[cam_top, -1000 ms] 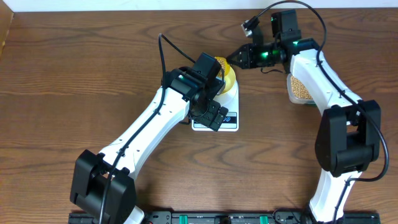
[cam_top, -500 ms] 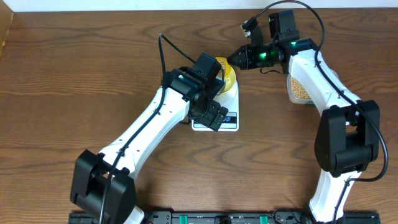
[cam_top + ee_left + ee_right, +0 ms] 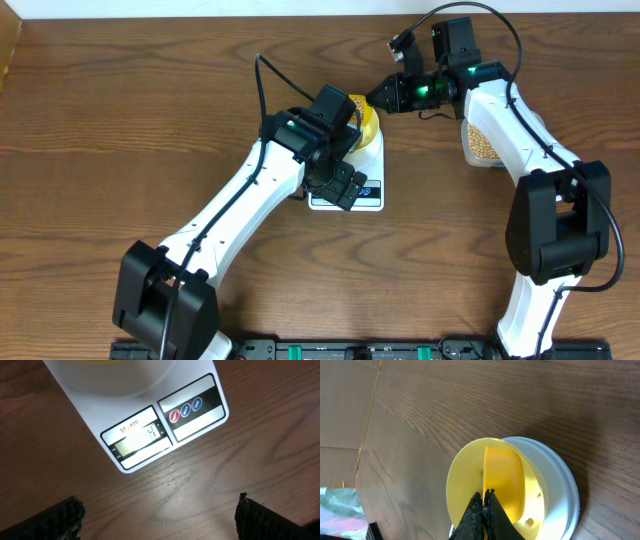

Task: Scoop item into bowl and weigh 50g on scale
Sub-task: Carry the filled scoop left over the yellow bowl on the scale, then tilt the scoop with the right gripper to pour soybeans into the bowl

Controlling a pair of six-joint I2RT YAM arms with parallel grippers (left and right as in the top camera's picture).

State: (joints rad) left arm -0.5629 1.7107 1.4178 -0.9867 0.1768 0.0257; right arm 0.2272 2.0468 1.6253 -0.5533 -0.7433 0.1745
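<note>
The white scale (image 3: 372, 196) stands mid-table; in the left wrist view (image 3: 150, 440) its display reads 4, beside red and blue buttons. The pale yellow bowl (image 3: 368, 126) sits on its platform and also shows in the right wrist view (image 3: 462, 477). My right gripper (image 3: 378, 96) (image 3: 484, 496) is shut on the handle of the yellow scoop (image 3: 504, 480), whose head hangs over the bowl. A few beans (image 3: 529, 521) lie in the bowl. My left gripper (image 3: 345, 186) (image 3: 159, 504) is open and empty, over the table just in front of the scale.
A clear plastic tub of beans (image 3: 480, 140) stands to the right of the scale, partly under my right arm. The table's far edge runs close behind the scale and the right gripper.
My right wrist has barely moved with the scoop over the bowl. The left arm has not moved.
</note>
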